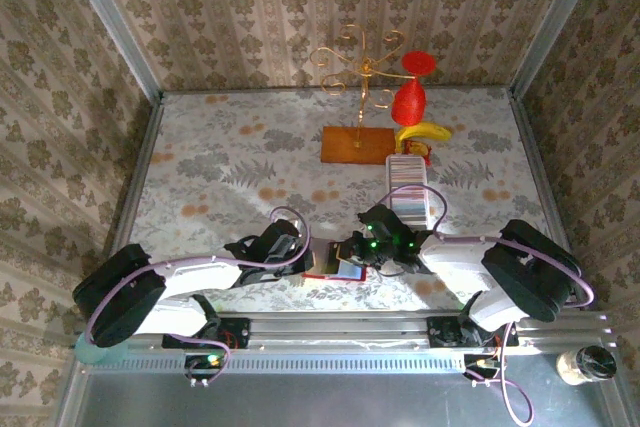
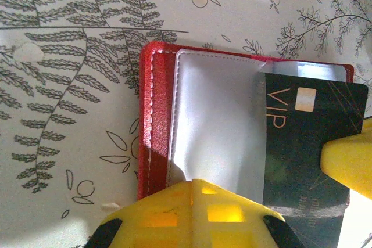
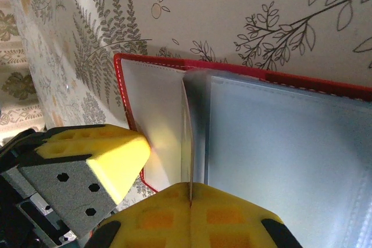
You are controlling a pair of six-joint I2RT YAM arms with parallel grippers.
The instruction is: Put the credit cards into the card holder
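Pinching a black card at the open red holder, both grippers closed

L gripper (image 2: 195,201): yellow fingers pressed together, tip sitting on the near edge of the card holder (image 2: 156,120), right over its grey pocket. Can't tell whether a leaf is caught btwn them or they just press down.

R gripper (image 3: 190,201): fingers also pressed together, w/ a thin edge caught in the slit btwn them. From the L wrist cam, one of its yellow fingers (image 2: 349,164) overlaps the outer edge of the black VIP card (image 2: 314,143), so it looks to be nipping that card.

Holder: lies flat and open on the fern-print cloth (image 2: 70,85), directly btwn the two grippers and touching both. Its long axis runs from one gripper to the other; red stitched border toward the L gripper's side, pale pockets facing up.

Black card: face up, just to the right of the L gripper's tip. Its "VIP" lettering runs toward that gripper, so the long axis does too. The side facing the pocket meets the grey flap and seems slipped under it; the rest is bare.

Row of credit cards (image 1: 412,185): stands on edge beyond the R gripper, near it but apart, the row running straight away from the arm bases.
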